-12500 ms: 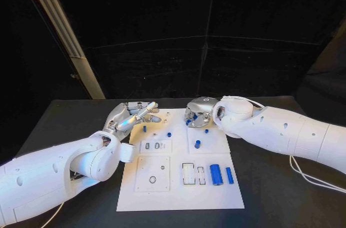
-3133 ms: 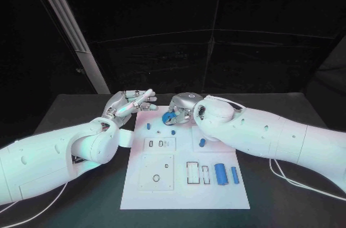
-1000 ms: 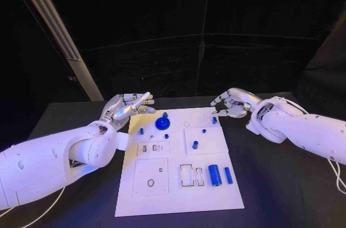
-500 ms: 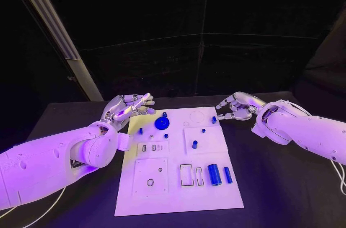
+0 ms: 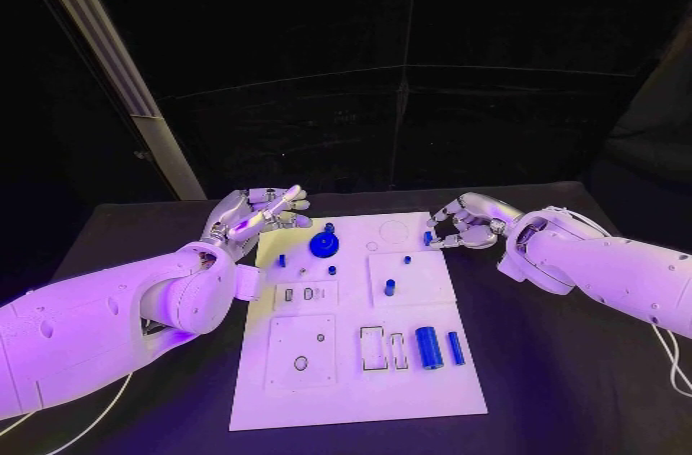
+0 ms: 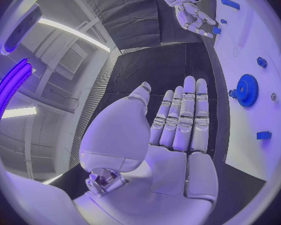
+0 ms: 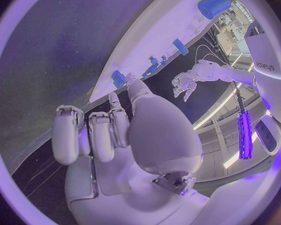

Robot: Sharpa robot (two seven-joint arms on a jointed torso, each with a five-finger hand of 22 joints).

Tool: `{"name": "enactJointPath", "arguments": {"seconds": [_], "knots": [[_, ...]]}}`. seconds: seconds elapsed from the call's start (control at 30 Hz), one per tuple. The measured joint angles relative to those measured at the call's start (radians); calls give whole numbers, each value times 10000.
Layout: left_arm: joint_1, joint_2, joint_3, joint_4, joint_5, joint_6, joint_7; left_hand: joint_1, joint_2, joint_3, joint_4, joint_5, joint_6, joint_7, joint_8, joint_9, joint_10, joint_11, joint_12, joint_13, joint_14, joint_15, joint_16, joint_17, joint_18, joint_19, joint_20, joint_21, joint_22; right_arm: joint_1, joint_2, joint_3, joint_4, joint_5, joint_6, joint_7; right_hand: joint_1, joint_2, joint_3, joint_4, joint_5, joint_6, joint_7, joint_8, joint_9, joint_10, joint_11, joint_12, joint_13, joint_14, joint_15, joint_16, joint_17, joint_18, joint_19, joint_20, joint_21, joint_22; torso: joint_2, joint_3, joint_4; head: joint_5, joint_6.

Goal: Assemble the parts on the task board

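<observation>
Right hand (image 5: 464, 225) has returned to the task board (image 5: 361, 395) edge.

Matt white plastic task board (image 5: 361, 375); on it, glossy blue plastic gear (image 5: 325, 244). Beneath, matt black desk (image 5: 577, 375). Polished metal hands, smooth glossy white arm shells.

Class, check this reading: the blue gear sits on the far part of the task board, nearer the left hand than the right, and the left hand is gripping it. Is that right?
One detail is wrong. The blue gear does sit on the far part of the task board, nearer the left hand, but that hand is not gripping it. The left wrist view shows the fingers extended and holding nothing, clear of the gear.
</observation>
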Motion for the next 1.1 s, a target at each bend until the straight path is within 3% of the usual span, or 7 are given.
{"name": "enactJointPath", "arguments": {"seconds": [0.23, 0.63, 0.97, 1.1], "knots": [[-3, 2, 0, -4, 0, 7, -4, 0, 0, 0, 0, 0, 0, 0, 0, 0, 0, 0, 0, 0, 0, 0, 0, -1, 0, 0, 0, 0, 1, -20, 113, 2, -130, -32, 15, 27, 49, 50, 27, -27, 0, 0, 0, 0, 18, 0, 0, 0, 0, 0, 0, 0, 0, 1, 0, 0, 0, 9, 0, -1, 8, -8, -6], [-3, 5, 0, -8, 1, 20, -12, 0, 0, 0, 0, 0, 0, 0, 0, 0, 0, 0, 0, 0, 0, 0, 0, -2, 0, 0, 0, 0, 1, -94, 348, 3, -344, -60, 86, 69, 349, 466, 321, -320, -314, 450, -94, 118, 69, 0, 0, 55, 5, 0, 0, 0, 0, 0, 0, 0, 0, 62, -3, 0, 8, -27, -6], [-3, -4, 0, -5, 2, 27, -18, 0, 0, -29, -29, 0, 0, 0, 0, 0, 0, 0, -41, 0, 0, 0, -51, 15, 0, 0, 0, 0, -17, -113, 405, 3, -422, -93, 179, 84, 365, 504, 418, -417, -350, 637, -129, 154, 74, 0, 0, 120, 9, 0, 0, 0, 0, 0, 0, 0, 0, 105, -6, 6, 8, -15, -25], [-3, -5, 0, -4, 2, 29, -22, 0, 0, -29, -29, 0, 0, 0, 0, 0, 0, 0, -41, 0, 0, 0, -51, 15, 0, 0, 0, 0, -17, -115, 415, 3, -436, -104, 198, 88, 384, 641, 554, -467, -349, 837, -174, 206, 89, 33, -41, 138, 28, -38, -37, 0, 0, 0, 0, 0, 0, 105, -6, 6, 6, -14, -31]]}}
